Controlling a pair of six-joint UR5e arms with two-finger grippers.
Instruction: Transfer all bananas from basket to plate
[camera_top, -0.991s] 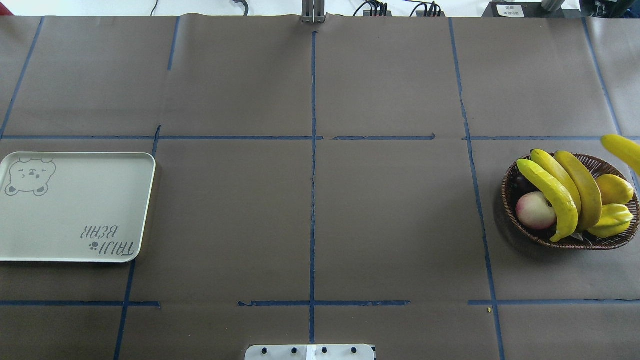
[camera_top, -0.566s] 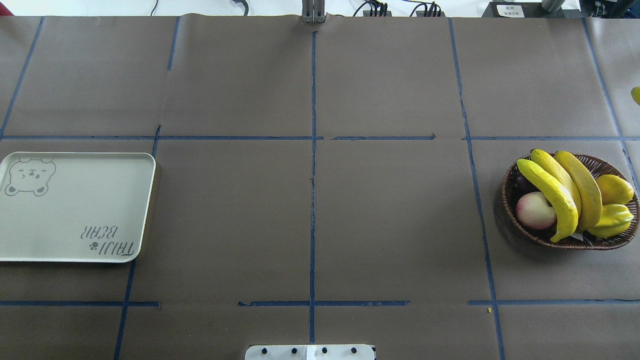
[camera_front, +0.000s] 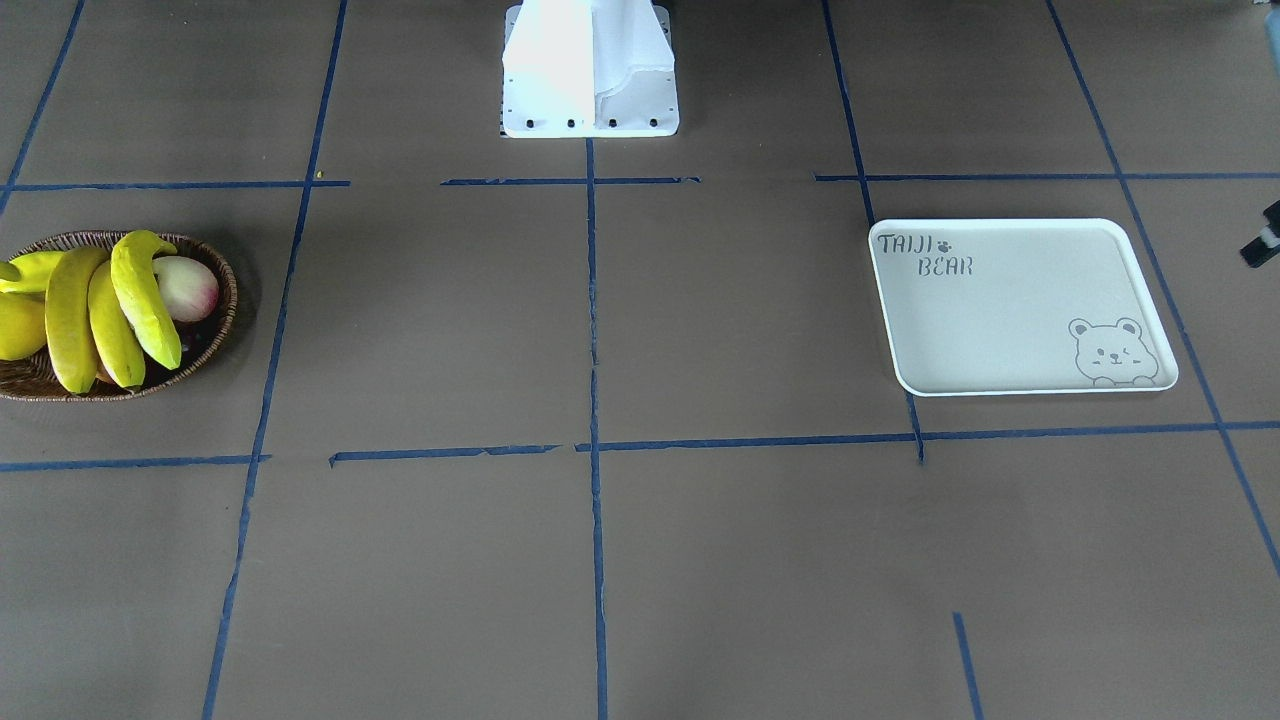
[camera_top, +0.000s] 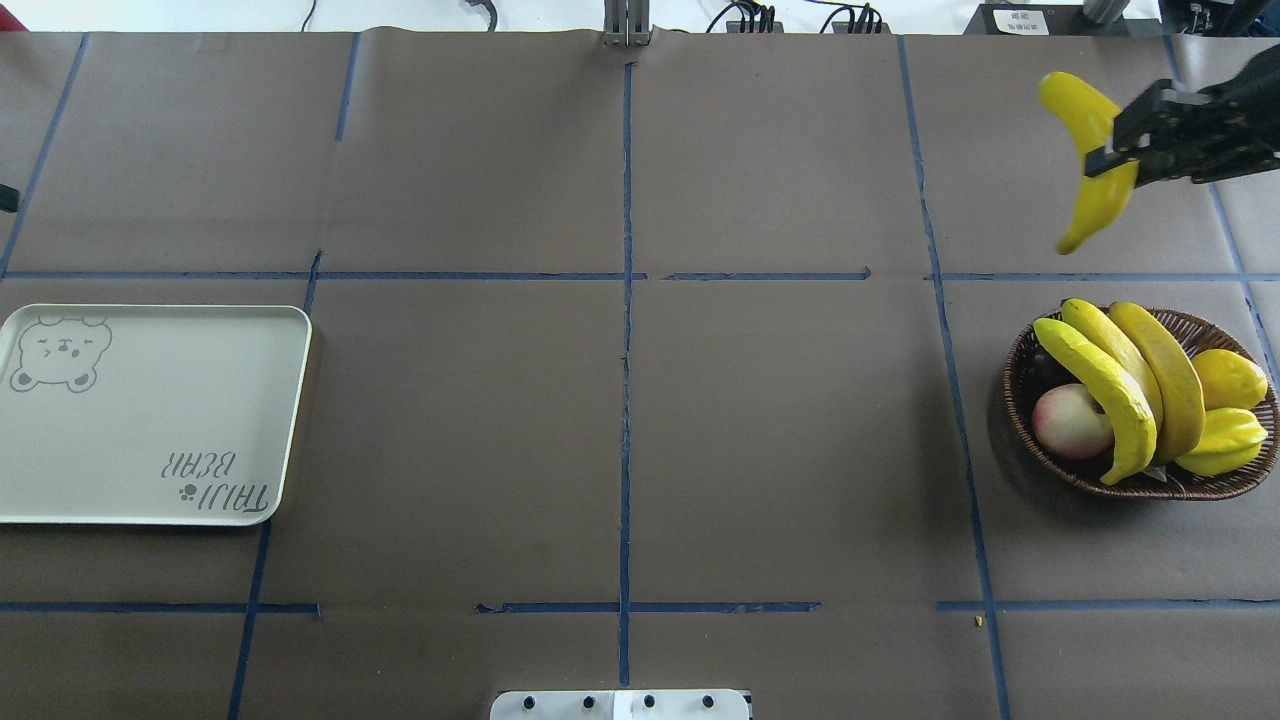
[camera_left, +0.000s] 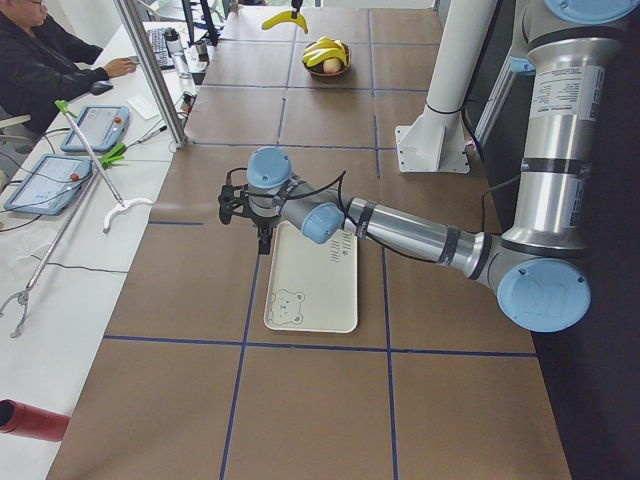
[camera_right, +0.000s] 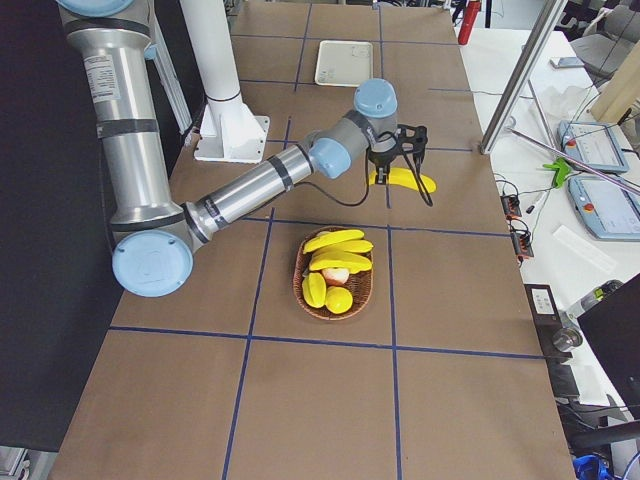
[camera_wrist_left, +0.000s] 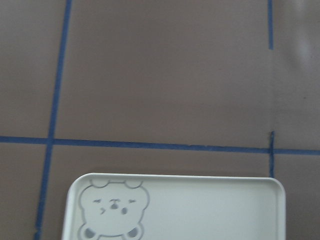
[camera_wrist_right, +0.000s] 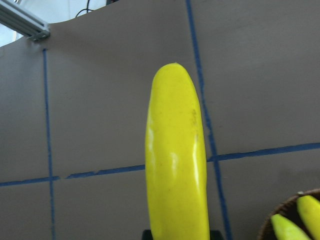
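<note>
While the right arm (camera_right: 260, 185) stretches out long and low past the basket (camera_top: 1215, 330), wrist turned down, the right gripper (camera_top: 1108, 158) is pinched across the middle of one held banana (camera_top: 1098, 200). Jaws are closed to the fruit's width. That banana hangs clear of the table, beyond the basket's rim on the side away from the robot base, with one tip pointing back toward the basket.

Left arm (camera_left: 400, 228) is extended flat at the table end opposite the basket, left gripper (camera_left: 263, 238) pointing down. Can't tell how far its jaws are apart.

Counts:
- bananas: 4 in all, 1 held and 3 bananas (camera_top: 1120, 360) in the basket
- 1 pink-white peach-like fruit (camera_top: 1070, 420)
- 1 lemon-like fruit (camera_top: 1230, 378)
- 1 yellow-green ridged fruit (camera_top: 1225, 440)
- 1 dark item (camera_top: 1045, 370), mostly hidden, can't identify

The three bananas lie side by side across the basket, over the other fruit.

Plate (camera_top: 150, 440) sits flat, well apart from the basket at the opposite table end, with its bear print and "TAIJI BEAR" lettering fully visible.
</note>
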